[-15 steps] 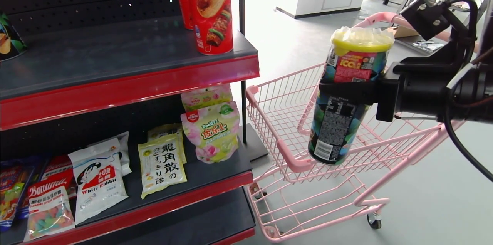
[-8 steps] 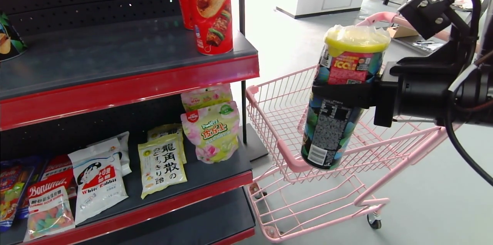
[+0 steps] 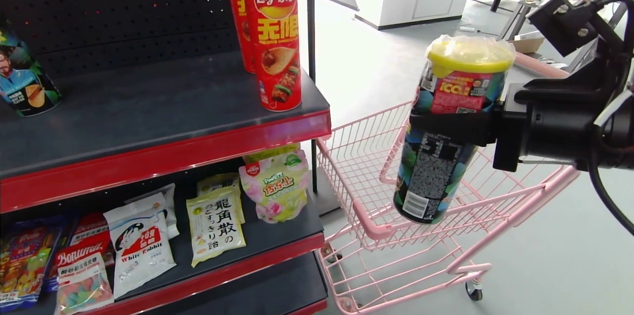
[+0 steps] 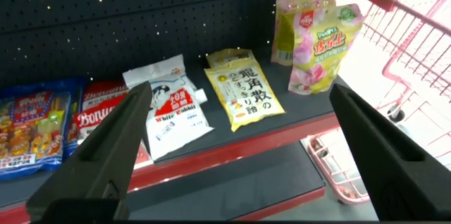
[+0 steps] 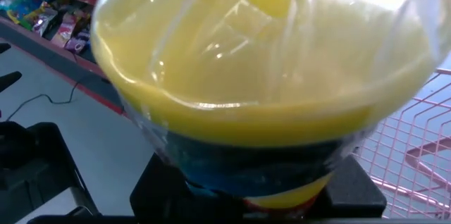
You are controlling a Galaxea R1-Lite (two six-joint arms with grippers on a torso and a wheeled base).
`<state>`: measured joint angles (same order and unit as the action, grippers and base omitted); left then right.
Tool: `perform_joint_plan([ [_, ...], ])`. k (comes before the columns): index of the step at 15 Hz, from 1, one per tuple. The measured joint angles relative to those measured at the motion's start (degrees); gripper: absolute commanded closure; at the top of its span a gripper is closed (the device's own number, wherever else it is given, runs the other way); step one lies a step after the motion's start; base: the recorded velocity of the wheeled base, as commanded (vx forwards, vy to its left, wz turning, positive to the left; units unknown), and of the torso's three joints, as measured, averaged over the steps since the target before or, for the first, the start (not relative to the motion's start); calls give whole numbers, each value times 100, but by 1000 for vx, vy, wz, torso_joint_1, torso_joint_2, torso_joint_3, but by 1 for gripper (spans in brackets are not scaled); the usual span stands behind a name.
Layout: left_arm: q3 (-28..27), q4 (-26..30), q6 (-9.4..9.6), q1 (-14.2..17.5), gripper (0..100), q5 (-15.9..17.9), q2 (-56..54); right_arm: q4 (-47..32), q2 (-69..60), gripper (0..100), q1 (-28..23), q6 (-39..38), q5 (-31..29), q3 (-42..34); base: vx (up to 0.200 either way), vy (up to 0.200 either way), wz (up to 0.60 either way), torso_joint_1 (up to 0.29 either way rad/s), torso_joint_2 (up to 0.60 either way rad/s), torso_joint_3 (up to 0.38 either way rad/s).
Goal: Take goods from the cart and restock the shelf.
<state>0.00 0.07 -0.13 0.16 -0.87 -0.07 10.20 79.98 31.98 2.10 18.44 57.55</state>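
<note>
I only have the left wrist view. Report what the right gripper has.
Observer: The right gripper is shut on a can, nearly upright, by the cart.
Operator: Describe its top.
Observer: A yellow lid under clear film.
Operator: Now tell me what's above my view.
Observer: Two red cans stand at the right end of the upper shelf, with a dark can farther left.
</note>
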Motion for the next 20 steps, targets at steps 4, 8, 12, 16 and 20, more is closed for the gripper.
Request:
perform_joint_plan([
  [4, 0, 0, 0, 0, 0, 0, 0, -2, -121, 100, -1, 6, -2, -135, 0, 0, 0, 172, -546, -372],
  [8, 0, 0, -2, 0, 0, 0, 0, -2, -184, 100, 0, 26, -2, -149, 0, 0, 0, 204, -581, -376],
  [12, 0, 2, -2, 0, 0, 0, 0, -2, -223, 100, 0, 187, -5, -210, 0, 0, 0, 206, -522, -322],
  [16, 0, 2, -2, 0, 0, 0, 0, 2, -322, 100, 2, 252, -5, -516, 0, 0, 0, 88, -208, -125],
  [20, 0, 2, -2, 0, 0, 2, 0, 5, -383, 100, -11, 257, -72, -571, -200, 0, 0, 11, -4, -8],
])
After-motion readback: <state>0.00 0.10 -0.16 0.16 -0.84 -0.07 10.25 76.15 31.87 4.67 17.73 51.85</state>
